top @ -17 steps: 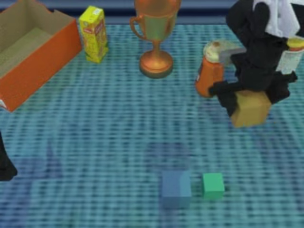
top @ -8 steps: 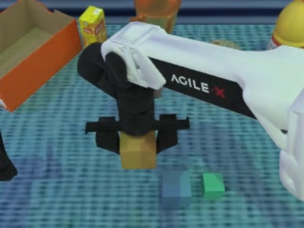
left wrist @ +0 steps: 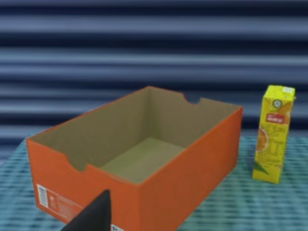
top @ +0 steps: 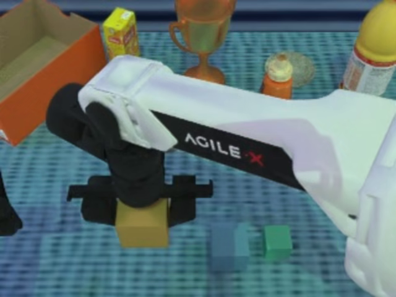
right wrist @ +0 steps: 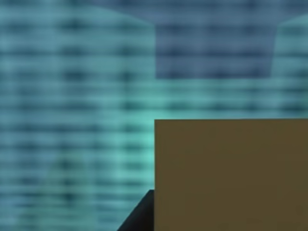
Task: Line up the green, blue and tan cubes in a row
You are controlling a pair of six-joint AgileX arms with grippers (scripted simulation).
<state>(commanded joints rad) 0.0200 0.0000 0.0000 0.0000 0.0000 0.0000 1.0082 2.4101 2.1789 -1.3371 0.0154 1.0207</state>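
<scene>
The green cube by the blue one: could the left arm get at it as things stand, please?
Probably not easily. The green cube lies beyond the blue cube, and the right hand, holding the tan cube, stands between it and the parked left hand.

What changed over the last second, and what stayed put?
The right gripper, shut on the tan cube, carried it from the table's back right across to the front, left of the blue cube, ending level with it and apart from it. The blue cube and green cube did not move. The left gripper stayed parked at the left edge.
</scene>
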